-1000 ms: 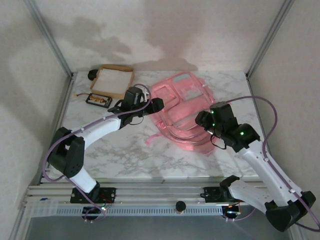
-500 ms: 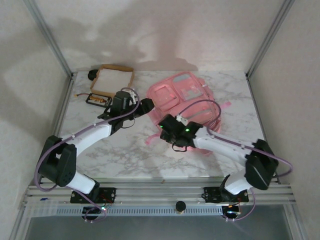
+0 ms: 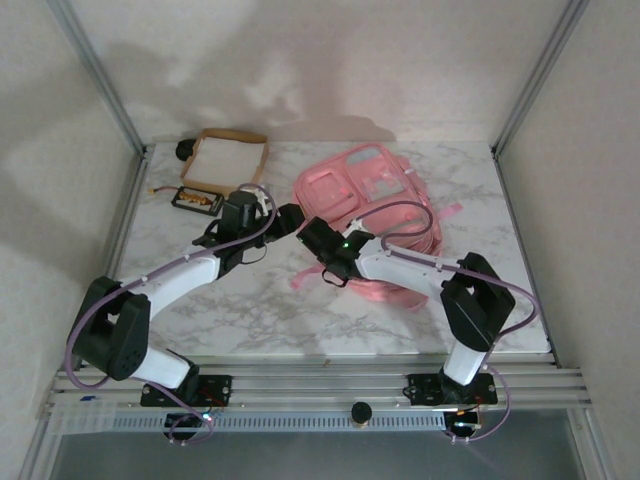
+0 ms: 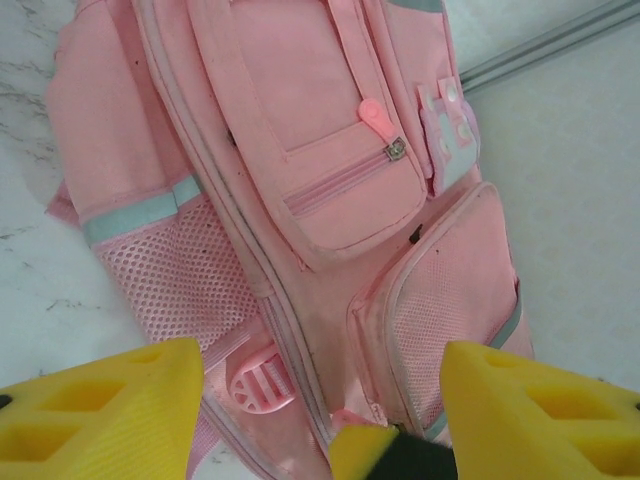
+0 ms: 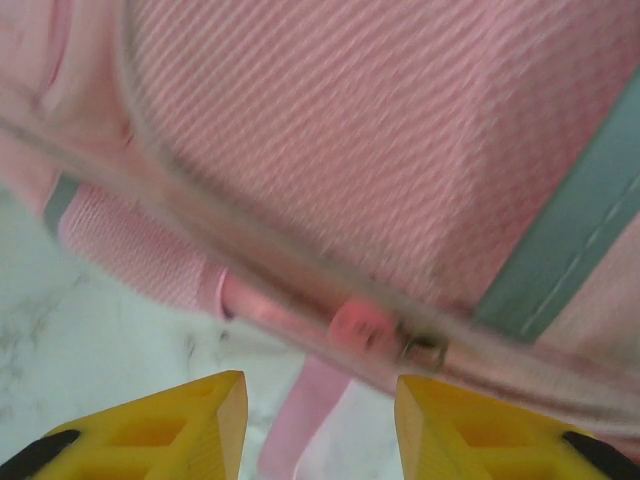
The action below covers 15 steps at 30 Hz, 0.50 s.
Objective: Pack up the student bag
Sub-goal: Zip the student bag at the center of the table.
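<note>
Left of the student bag (image 3: 375, 190), a cardboard tray (image 3: 228, 160) is seen. At the bag's left edge the left gripper (image 3: 290, 217) is held wide apart, empty. Just beside it the right gripper (image 3: 311, 234) is spread over the bag's zipper pull (image 5: 360, 323), nothing gripped. The bag is laid flat on the table (image 3: 250, 300).

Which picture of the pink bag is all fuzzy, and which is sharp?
Right wrist view: the large pink fabric backpack looks smeared, its pink zipper pull fuzzy; left wrist view: crisp mesh pocket; top external view: sharp, with soft grey shadows on the back wall.
</note>
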Available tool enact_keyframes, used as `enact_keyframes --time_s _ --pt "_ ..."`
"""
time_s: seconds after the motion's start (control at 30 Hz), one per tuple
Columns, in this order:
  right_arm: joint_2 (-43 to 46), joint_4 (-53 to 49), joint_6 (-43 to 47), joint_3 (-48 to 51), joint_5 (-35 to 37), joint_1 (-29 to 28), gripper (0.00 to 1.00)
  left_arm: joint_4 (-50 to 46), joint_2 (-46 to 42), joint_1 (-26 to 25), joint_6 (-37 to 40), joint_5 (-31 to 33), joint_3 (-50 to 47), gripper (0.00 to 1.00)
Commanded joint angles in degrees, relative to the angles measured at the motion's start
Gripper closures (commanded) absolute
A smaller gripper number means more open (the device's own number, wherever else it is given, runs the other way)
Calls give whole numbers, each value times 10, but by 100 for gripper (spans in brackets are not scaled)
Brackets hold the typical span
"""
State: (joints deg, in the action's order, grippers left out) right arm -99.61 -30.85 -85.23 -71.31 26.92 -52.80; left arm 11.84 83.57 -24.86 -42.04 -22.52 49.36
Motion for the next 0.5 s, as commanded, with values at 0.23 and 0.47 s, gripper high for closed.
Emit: enact_keyframes --time_s 0.23,0.47 --pt "-42 -25 -25 -22 65 44 65 16 -8 4 4 13 -14 36" --pt "-51 -7 32 -41 51 52 89 17 0 4 -3 14 -11 35"
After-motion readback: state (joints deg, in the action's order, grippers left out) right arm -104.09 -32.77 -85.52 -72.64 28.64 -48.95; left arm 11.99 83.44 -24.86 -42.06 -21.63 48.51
